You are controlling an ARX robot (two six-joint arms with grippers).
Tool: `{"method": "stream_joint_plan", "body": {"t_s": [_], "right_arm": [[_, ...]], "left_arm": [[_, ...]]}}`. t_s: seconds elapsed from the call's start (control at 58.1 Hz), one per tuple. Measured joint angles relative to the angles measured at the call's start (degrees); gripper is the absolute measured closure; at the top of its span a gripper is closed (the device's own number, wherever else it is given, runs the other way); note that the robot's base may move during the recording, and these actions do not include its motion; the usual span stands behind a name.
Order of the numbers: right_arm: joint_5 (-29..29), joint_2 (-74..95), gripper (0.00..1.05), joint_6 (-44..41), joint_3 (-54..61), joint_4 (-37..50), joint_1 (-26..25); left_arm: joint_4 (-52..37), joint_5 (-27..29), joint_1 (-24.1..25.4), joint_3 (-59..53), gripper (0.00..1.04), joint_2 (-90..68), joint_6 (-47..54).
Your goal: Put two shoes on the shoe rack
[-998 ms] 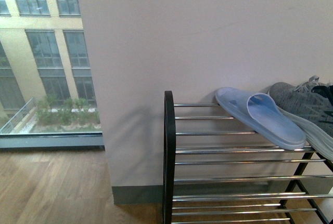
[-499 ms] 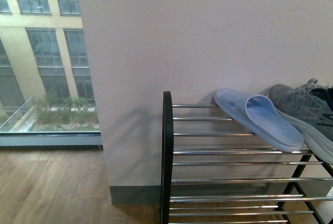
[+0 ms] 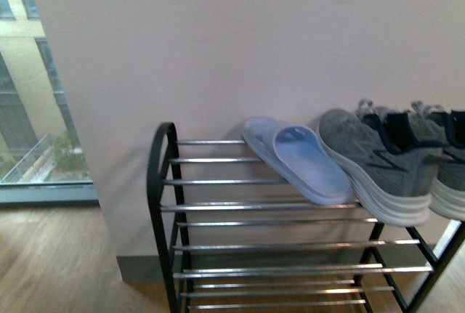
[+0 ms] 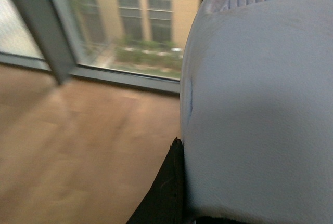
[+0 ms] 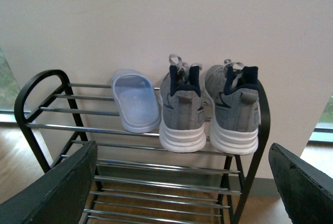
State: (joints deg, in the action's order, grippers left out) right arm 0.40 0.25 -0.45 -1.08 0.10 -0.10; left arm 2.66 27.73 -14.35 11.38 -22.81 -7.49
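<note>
The two grey sneakers [image 3: 370,160] [image 3: 447,175] stand side by side on the top tier of the black shoe rack [image 3: 156,182], toes to the wall. A light blue slipper [image 3: 301,162] lies on the same tier beside them. The right wrist view shows the rack [image 5: 31,86], that slipper [image 5: 136,104] and both sneakers [image 5: 182,112] [image 5: 231,109] heel-on. My right gripper [image 5: 182,164] is open and empty, in front of the rack. My left gripper [image 4: 229,211] is shut on another light blue slipper [image 4: 260,104]; one black finger [image 4: 165,193] presses its side. Neither arm shows in the front view.
A pale wall [image 3: 254,37] stands behind the rack. A floor-length window [image 3: 29,110] is to the left, over a wooden floor [image 3: 51,262]. The rack's lower tiers [image 5: 156,182] hold nothing.
The front view has swung to the right: the rack now sits further left in the picture and more of the sneakers shows. The slipper on the rack has not moved.
</note>
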Motion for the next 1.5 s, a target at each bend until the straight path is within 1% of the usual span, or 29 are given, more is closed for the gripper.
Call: {"method": "stream_joint_plan", "body": {"t_s": [0.069,0.12,0.189,0.275,0.378,0.568,0.808,1.015,1.135,1.187,1.411,1.428,1.445,1.462,1.497], "right_arm": [[-0.1,0.0,0.09,0.0,0.0,0.0,0.0],[-0.2,0.0,0.09,0.0,0.0,0.0,0.0],[-0.2,0.0,0.09,0.0,0.0,0.0,0.0],[-0.2,0.0,0.09,0.0,0.0,0.0,0.0],[-0.3,0.0,0.09,0.0,0.0,0.0,0.0],[-0.3,0.0,0.09,0.0,0.0,0.0,0.0],[-0.3,0.0,0.09,0.0,0.0,0.0,0.0],[-0.3,0.0,0.09,0.0,0.0,0.0,0.0],[-0.4,0.0,0.09,0.0,0.0,0.0,0.0],[-0.3,0.0,0.09,0.0,0.0,0.0,0.0],[-0.4,0.0,0.09,0.0,0.0,0.0,0.0],[-0.3,0.0,0.09,0.0,0.0,0.0,0.0],[-0.3,0.0,0.09,0.0,0.0,0.0,0.0],[-0.4,0.0,0.09,0.0,0.0,0.0,0.0],[-0.3,0.0,0.09,0.0,0.0,0.0,0.0]], "left_arm": [[-7.8,-2.3,-2.8,4.6,1.03,-10.6,-10.2],[-12.2,-3.2,-4.1,8.5,1.03,-17.8,-15.1],[-17.2,-6.3,-6.5,18.2,1.03,-33.3,-24.3],[-16.6,-8.2,-8.5,26.9,1.03,-47.1,-28.5],[-13.7,-10.0,-9.6,33.8,1.03,-59.1,-30.2],[-10.3,-11.4,-10.3,45.9,1.03,-71.6,-28.9],[-2.7,-11.3,-8.5,59.6,1.03,-84.2,-24.1],[2.4,-10.9,-8.2,69.9,1.03,-94.9,-17.7],[4.7,-10.2,-8.5,76.2,1.03,-101.9,-12.3],[4.9,-9.4,-8.5,77.8,1.03,-103.9,-10.2],[5.3,-8.6,-8.4,82.9,1.03,-108.1,-7.4],[5.3,-8.4,-8.4,83.1,1.02,-108.1,-7.4],[5.3,-8.4,-8.4,83.3,0.99,-108.1,-7.4],[5.3,-8.5,-8.4,83.6,0.94,-108.1,-7.4],[5.3,-8.9,-8.5,83.9,0.87,-108.1,-7.4]]}}
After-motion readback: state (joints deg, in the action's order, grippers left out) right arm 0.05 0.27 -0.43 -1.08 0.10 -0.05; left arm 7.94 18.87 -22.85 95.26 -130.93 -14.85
